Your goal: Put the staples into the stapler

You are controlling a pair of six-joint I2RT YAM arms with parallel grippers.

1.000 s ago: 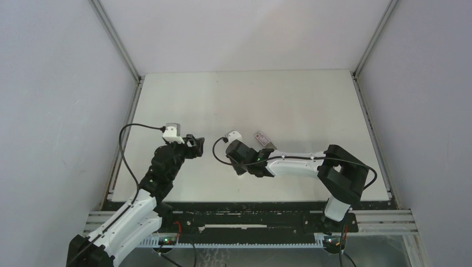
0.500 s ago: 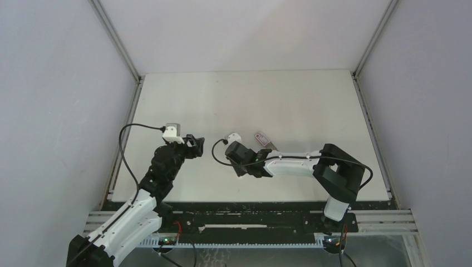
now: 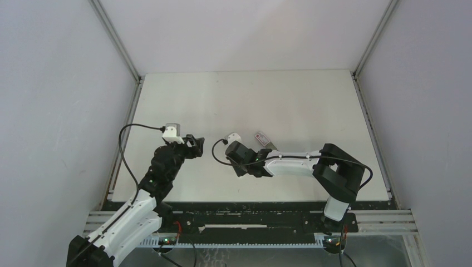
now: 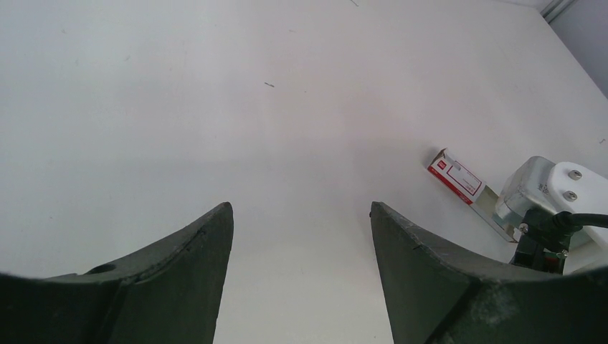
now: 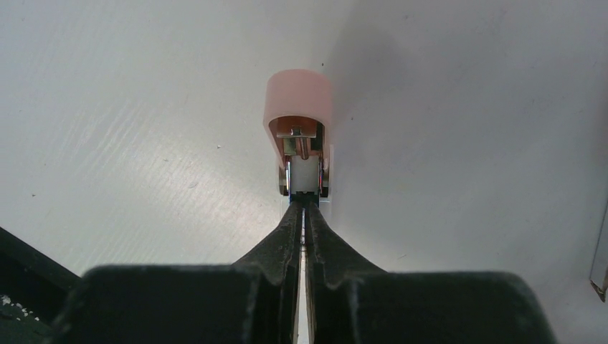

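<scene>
The stapler (image 5: 297, 100), pink and hinged open, lies on the white table (image 4: 215, 86) right at the tips of the right gripper (image 5: 303, 206), whose fingers are pressed together at its channel. The left gripper (image 4: 301, 211) hangs spread and empty, well apart. The staple box (image 4: 454, 174) lies near the right arm. Loading seems under way, not finished: a pale block (image 5: 304, 177) in the channel may be the staples, and the lid is up.
</scene>
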